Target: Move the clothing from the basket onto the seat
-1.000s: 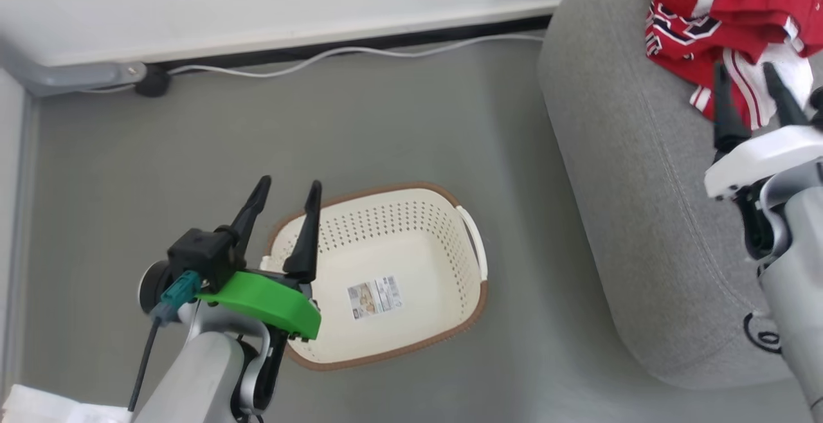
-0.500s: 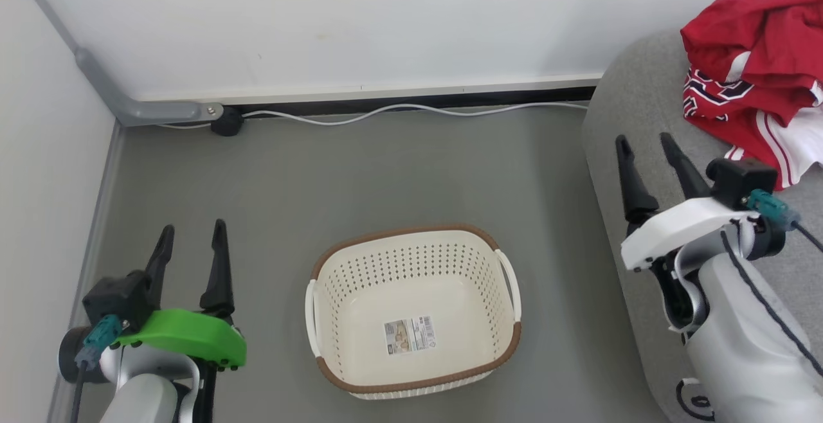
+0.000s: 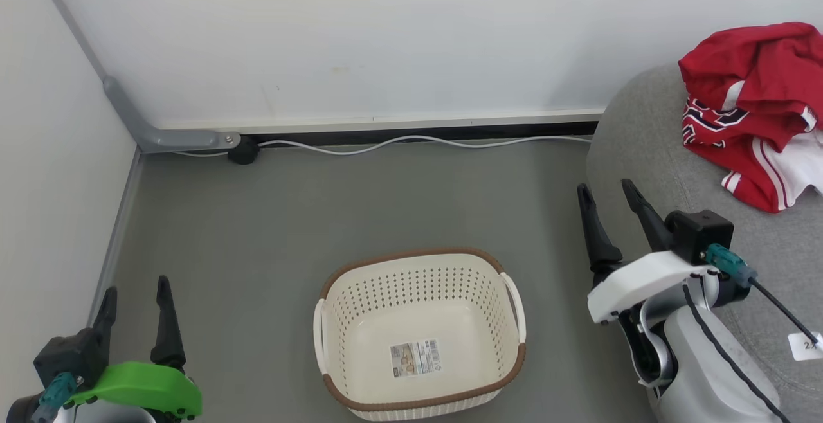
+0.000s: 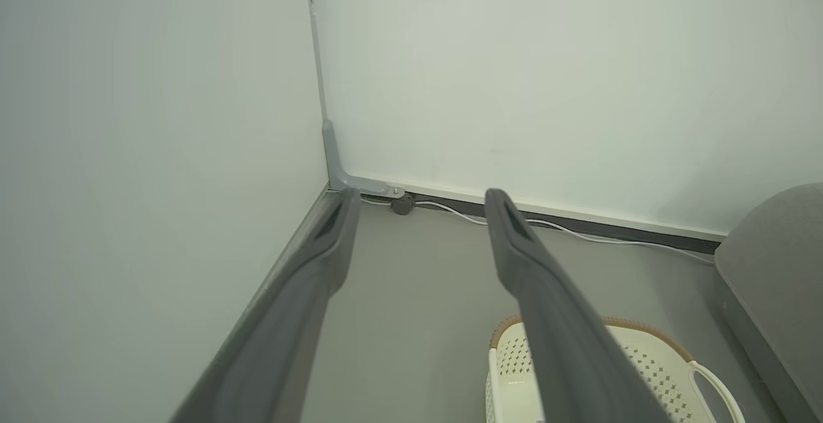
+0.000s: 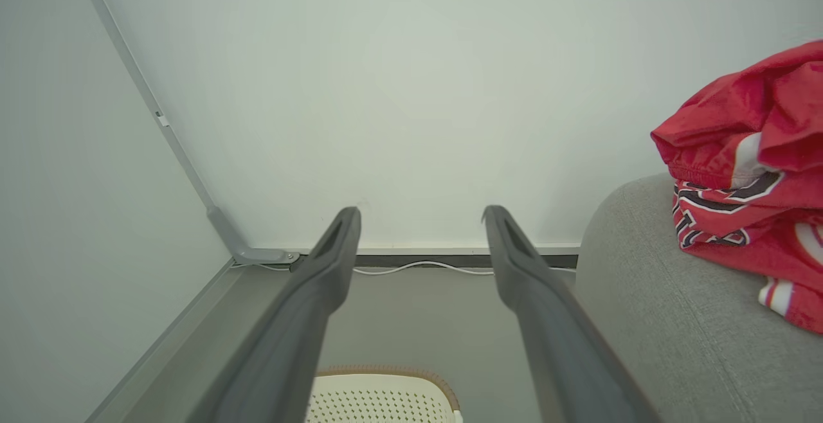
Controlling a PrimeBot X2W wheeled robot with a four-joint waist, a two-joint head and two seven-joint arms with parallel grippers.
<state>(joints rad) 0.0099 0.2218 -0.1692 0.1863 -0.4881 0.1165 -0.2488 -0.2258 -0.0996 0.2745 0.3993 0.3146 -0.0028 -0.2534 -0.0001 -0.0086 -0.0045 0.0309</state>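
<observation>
Here's the basket (image 3: 411, 254) sitting on the grey floor (image 3: 289, 217), bottom middle in the head view, cream walls and brown rim, and just a label sticker (image 3: 415, 358) on its bottom. Over on the right, the clothing (image 3: 749, 108) is up on the seat (image 3: 643, 146): a crumpled red heap, block lettering showing on one fold, white stripes and a white panel at its lower edge, lying against the white wall (image 3: 386, 37). It lies well apart from the basket.

Left gripper (image 3: 135, 285) sits low at the lower left, under its green cover (image 3: 138, 387), close to the side wall. Its two dark fingers (image 4: 546, 320) are spread wide, with floor and wall between them and no hold on anything. Its wrist view catches a corner of the basket just past one finger.

Right gripper (image 3: 604, 184) hangs off the seat's rounded front edge, between the basket and the clothing and touching neither. Its jaws are parted wide with nothing in them. In its own wrist view the fingers (image 5: 546, 333) frame the wall and a white cable (image 3: 411, 140) running along the skirting, with the red heap off to one side on the grey cushion
</observation>
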